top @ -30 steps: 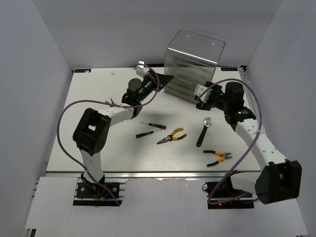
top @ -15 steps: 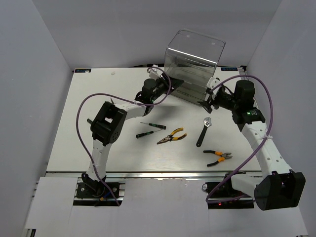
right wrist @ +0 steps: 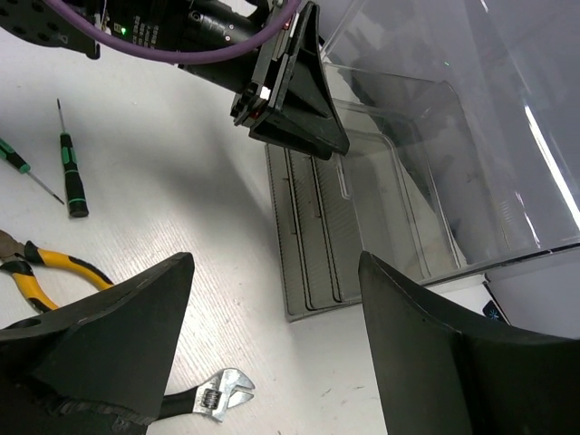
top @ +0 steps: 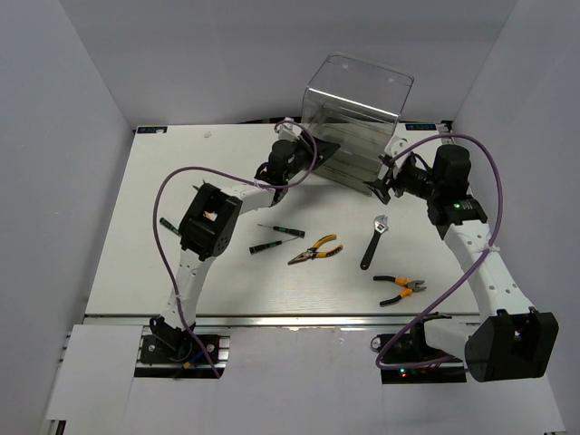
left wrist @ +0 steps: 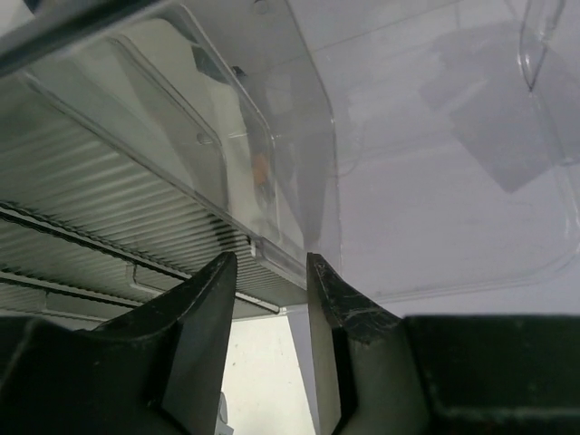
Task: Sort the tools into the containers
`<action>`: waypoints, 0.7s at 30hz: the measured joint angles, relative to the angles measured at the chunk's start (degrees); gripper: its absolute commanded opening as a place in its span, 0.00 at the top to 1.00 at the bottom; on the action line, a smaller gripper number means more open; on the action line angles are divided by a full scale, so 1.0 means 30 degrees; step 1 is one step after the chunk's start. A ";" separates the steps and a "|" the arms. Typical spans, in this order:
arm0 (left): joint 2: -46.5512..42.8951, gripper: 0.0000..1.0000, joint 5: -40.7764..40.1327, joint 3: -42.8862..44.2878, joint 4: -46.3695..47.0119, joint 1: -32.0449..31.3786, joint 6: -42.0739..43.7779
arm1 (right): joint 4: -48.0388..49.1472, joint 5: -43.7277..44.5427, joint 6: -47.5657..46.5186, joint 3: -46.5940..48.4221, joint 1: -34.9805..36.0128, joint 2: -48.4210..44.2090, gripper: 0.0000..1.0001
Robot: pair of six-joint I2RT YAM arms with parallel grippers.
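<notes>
The left fingers [left wrist: 204, 308] stand with only a narrow gap between them; the front lip of a clear drawer [left wrist: 245, 154] lies right at their tips; whether they pinch it or merely touch it I cannot tell. Just beyond those tips rises the smoky transparent cabinet [top: 362, 100], with its stacked ribbed drawer fronts facing them. The right fingers [right wrist: 127, 326] are spread wide and hold nothing; they hang above the desk [top: 181, 199] just in front of the cabinet's near right corner, near the left fingers yet apart from them. Closest to the right fingers, on their near side, the wrench [top: 373, 241] lies flat on the desk; farther out the same way lie the orange-black cutters [top: 399, 288]. On the near side of the left fingers lie the yellow-handled pliers [top: 314, 250], a black-green screwdriver [top: 272, 243] and a second screwdriver [top: 283, 230], close together; all five tools rest on the desk, well apart from the cabinet.
</notes>
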 measured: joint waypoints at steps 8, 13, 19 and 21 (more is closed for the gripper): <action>0.0801 0.75 -0.0007 0.1246 -0.0350 0.0000 -0.0678 | 0.0444 -0.0007 0.0342 0.0000 -0.0525 0.0000 0.20; 0.0925 0.87 -0.0015 0.1260 -0.0306 0.0000 -0.1508 | 0.0510 -0.0073 0.0466 0.0000 -0.0634 0.0000 0.20; 0.1071 1.00 -0.0007 0.1384 -0.0160 0.0000 -0.2025 | 0.0721 -0.0401 0.0663 0.0000 -0.0648 0.0000 0.20; 0.1056 1.00 -0.0015 0.1253 0.0015 0.0000 -0.2011 | 0.0692 -0.0597 0.0495 0.0000 -0.0663 0.0000 0.20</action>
